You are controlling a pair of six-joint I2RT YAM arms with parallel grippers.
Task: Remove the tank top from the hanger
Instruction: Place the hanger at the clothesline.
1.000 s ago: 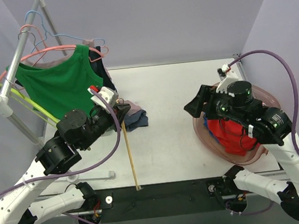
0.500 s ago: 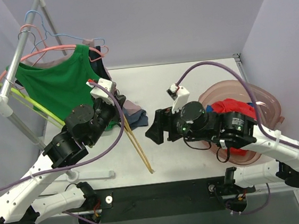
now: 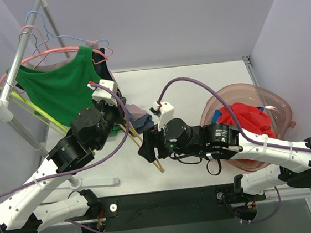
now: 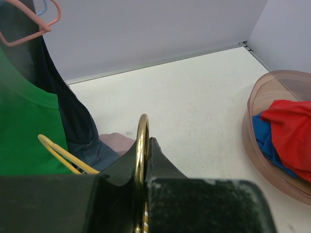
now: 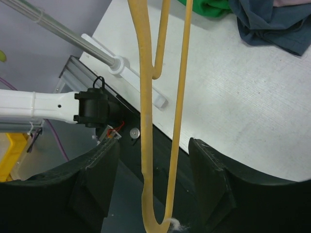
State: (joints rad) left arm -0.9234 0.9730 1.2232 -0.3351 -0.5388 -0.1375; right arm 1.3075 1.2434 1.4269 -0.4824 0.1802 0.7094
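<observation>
- Left gripper [image 4: 142, 165]: one; jaws clamped on the hook of the yellow hanger [image 5: 146, 121]. The fingertips are largely hidden by the gripper's own housing.
- Right gripper [image 5: 155, 179]: one; jaws apart, straddling the hanger's lower end. Neither finger visibly touches it.
- Navy tank top [image 5: 272, 24]: one; bunched on the table [image 3: 196, 84] at the hanger's upper end, beside a pink cloth [image 4: 114, 141]. Whether a strap is on the hanger cannot be told.
- Green top [image 3: 58, 88]: one, hanging on the rail. The hangers there overlap, so the count is unclear.
- Basin [image 3: 279, 103]: one, holding a red cloth [image 3: 248, 120] and a blue cloth [image 4: 269, 141]. It is partly covered by the right arm.

hanger [image 5: 144, 126]: top cut off (right wrist view) | left tool [image 4: 144, 153]: covers hanger
</observation>
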